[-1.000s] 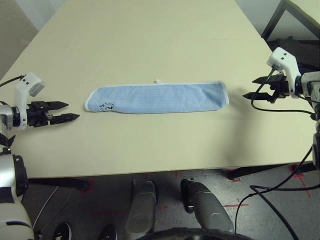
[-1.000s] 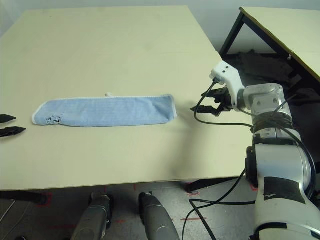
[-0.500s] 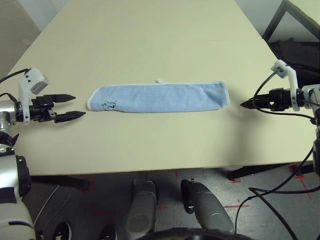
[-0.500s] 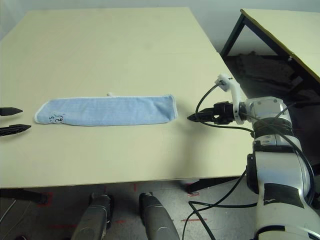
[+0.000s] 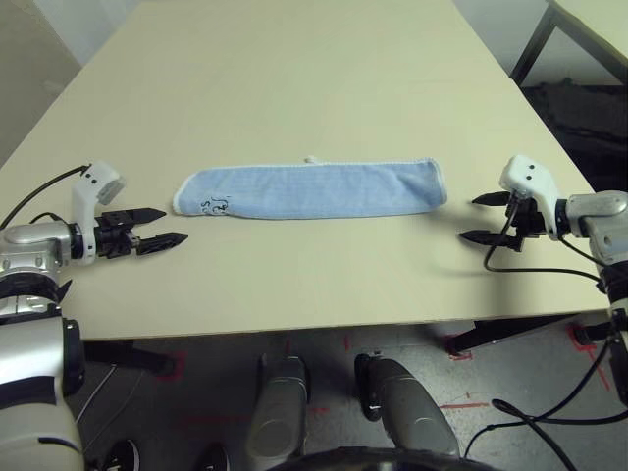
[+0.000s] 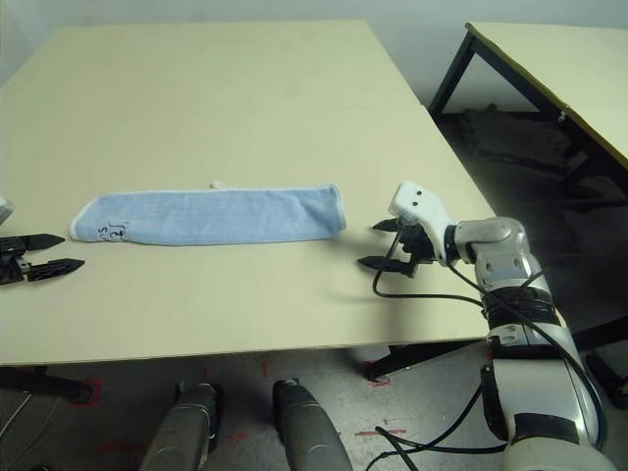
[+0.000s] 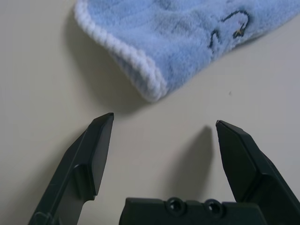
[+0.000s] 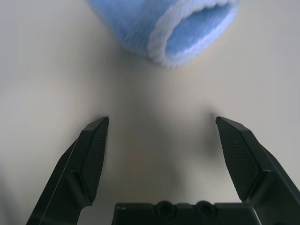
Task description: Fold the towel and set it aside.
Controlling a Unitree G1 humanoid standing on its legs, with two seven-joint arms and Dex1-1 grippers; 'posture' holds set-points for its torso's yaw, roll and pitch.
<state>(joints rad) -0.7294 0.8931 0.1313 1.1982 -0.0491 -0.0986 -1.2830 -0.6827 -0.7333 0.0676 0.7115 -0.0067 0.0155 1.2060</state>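
Since both the left hand (image 5: 165,227) and right hand (image 5: 478,217) sit spread just off the towel (image 5: 309,190) ends at mid-frame, a shallow pinch could catch only one layer and drag it along the bench (image 5: 294,78).

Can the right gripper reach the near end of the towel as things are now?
Probably yes. The right gripper is open and aimed at the towel, whose end lies just ahead of its fingers with only bare table between them.
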